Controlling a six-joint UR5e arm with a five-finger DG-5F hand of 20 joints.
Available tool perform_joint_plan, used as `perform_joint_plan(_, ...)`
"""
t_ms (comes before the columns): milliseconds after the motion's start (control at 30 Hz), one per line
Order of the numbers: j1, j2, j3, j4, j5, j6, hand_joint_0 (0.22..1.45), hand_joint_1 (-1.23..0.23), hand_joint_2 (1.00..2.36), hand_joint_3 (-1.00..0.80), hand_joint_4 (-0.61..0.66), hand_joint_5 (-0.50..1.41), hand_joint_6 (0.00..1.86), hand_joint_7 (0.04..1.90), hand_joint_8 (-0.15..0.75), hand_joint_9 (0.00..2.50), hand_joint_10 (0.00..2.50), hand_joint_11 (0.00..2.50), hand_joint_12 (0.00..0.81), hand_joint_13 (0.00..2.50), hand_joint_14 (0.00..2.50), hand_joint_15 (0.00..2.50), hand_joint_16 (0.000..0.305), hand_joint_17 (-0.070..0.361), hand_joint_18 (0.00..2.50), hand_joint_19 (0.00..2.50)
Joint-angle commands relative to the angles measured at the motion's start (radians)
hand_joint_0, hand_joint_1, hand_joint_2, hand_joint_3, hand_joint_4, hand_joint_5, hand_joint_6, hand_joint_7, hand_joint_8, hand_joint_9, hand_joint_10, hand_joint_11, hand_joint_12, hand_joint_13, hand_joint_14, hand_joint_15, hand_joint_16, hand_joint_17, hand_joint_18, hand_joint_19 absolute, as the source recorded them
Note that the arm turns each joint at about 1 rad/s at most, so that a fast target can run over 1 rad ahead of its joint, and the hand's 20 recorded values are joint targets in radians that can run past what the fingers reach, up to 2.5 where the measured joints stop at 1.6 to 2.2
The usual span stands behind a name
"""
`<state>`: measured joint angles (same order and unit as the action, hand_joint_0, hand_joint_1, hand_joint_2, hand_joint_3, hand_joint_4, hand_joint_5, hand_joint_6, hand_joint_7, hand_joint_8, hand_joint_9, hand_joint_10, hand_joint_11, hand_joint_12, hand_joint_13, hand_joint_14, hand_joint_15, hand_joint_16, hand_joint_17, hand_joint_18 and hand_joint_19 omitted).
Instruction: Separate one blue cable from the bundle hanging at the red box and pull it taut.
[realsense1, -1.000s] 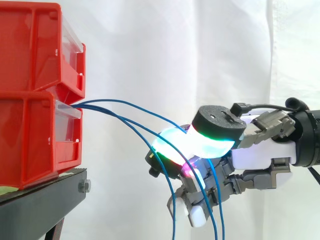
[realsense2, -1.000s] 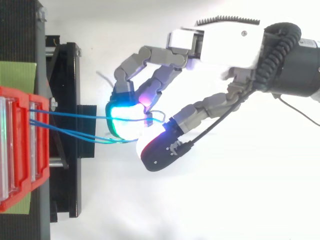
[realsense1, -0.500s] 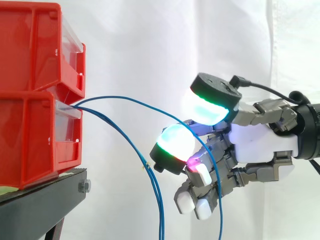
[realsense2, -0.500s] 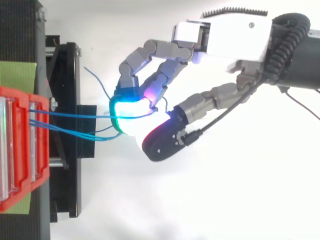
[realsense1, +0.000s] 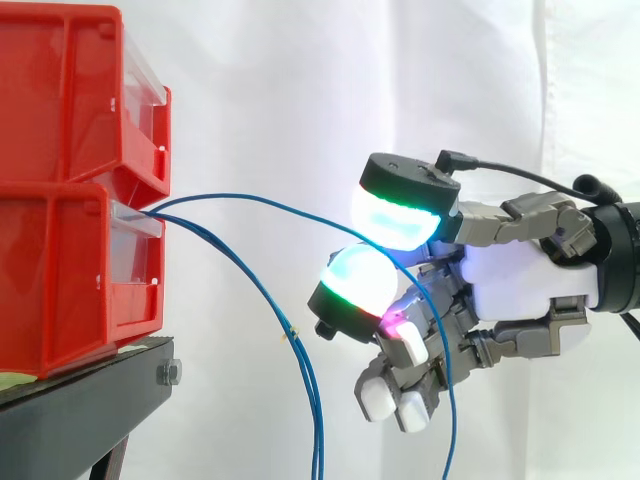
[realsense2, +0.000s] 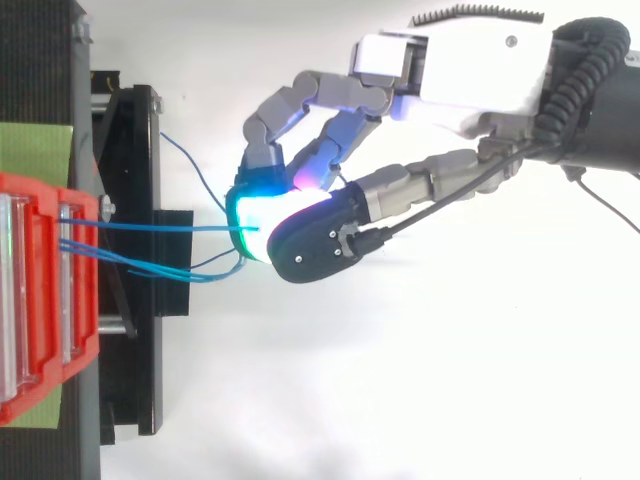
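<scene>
Several thin blue cables come out of the lower red bin (realsense1: 60, 270) at its front. One blue cable (realsense1: 250, 198) arcs to the right and runs between the hand's glowing thumb pad (realsense1: 395, 218) and a finger pad (realsense1: 355, 282), then drops in front of the curled fingers. The hand (realsense1: 520, 290) is to the right of the bins, its thumb lowered close over the finger pad, shut on that cable. Two other blue cables (realsense1: 290, 340) hang down free to the left of the hand. From above, the held cable (realsense2: 170, 227) runs straight from the bin to the hand (realsense2: 450, 70).
Two red bins (realsense2: 40, 300) are stacked on a black stand (realsense1: 80, 400) at the left. A green sheet (realsense2: 35, 145) lies under them. A loose blue cable end (realsense2: 190, 165) sticks out near the fingers. A white curtain hangs behind.
One cable has come away from the other two, which dropped back to hang on the left. The thumb rose clear of the finger pad, then came down and forward over it, closing on the cable.
</scene>
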<state>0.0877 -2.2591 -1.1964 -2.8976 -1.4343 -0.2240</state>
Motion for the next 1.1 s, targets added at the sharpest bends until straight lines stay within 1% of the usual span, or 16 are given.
perform_joint_plan(0, -0.002, 0.009, 0.000, -0.012, 0.000, -0.003, 0.59, -0.61, 1.02, -0.26, 0.02, -0.16, 0.91, 1.09, 0.274, 1.07, 0.02, 0.79, 0.327, 0.80, 0.02, 0.50, 0.043, 0.098, 0.69, 0.63)
perform_joint_plan(233, -0.002, 0.012, 0.000, -0.031, 0.000, -0.005, 0.60, -0.71, 1.03, -0.13, 0.02, -0.16, 0.92, 1.14, 0.270, 1.07, 0.02, 0.80, 0.327, 0.81, 0.02, 0.50, 0.044, 0.098, 0.69, 0.62)
perform_joint_plan(367, -0.002, 0.012, 0.000, -0.031, 0.000, -0.006, 0.62, -0.73, 1.03, -0.12, -0.01, -0.17, 0.92, 1.15, 0.263, 1.07, 0.02, 0.81, 0.324, 0.81, 0.02, 0.49, 0.043, 0.097, 0.69, 0.62)
perform_joint_plan(400, -0.002, 0.012, 0.000, -0.031, 0.000, -0.006, 0.63, -0.73, 1.03, -0.12, -0.03, -0.17, 0.93, 1.14, 0.261, 1.06, 0.02, 0.80, 0.323, 0.81, 0.02, 0.50, 0.044, 0.098, 0.69, 0.62)
perform_joint_plan(533, -0.002, 0.010, 0.000, -0.029, 0.003, -0.008, 0.67, -0.77, 1.02, -0.19, -0.07, -0.18, 0.94, 1.14, 0.256, 1.06, 0.02, 0.80, 0.318, 0.80, 0.02, 0.49, 0.043, 0.097, 0.69, 0.60)
perform_joint_plan(767, -0.002, 0.012, 0.000, -0.029, 0.005, -0.008, 0.72, -0.75, 1.01, -0.38, -0.06, -0.19, 0.94, 1.09, 0.250, 1.01, 0.02, 0.80, 0.309, 0.78, 0.02, 0.48, 0.042, 0.096, 0.66, 0.58)
perform_joint_plan(833, -0.002, 0.012, 0.000, -0.029, 0.005, -0.008, 0.72, -0.75, 1.01, -0.41, -0.07, -0.20, 0.94, 1.10, 0.249, 1.01, 0.02, 0.81, 0.310, 0.78, 0.02, 0.48, 0.043, 0.096, 0.66, 0.57)
perform_joint_plan(1000, 0.000, 0.010, 0.000, -0.029, 0.008, -0.008, 0.73, -0.76, 1.00, -0.45, -0.08, -0.20, 0.93, 1.19, 0.245, 1.01, 0.02, 0.81, 0.310, 0.77, 0.02, 0.47, 0.042, 0.095, 0.66, 0.58)
perform_joint_plan(1067, -0.002, 0.010, 0.000, -0.029, 0.008, -0.008, 0.74, -0.76, 1.00, -0.45, -0.08, -0.20, 0.94, 1.18, 0.248, 1.01, 0.02, 0.80, 0.309, 0.77, 0.02, 0.48, 0.043, 0.096, 0.66, 0.58)
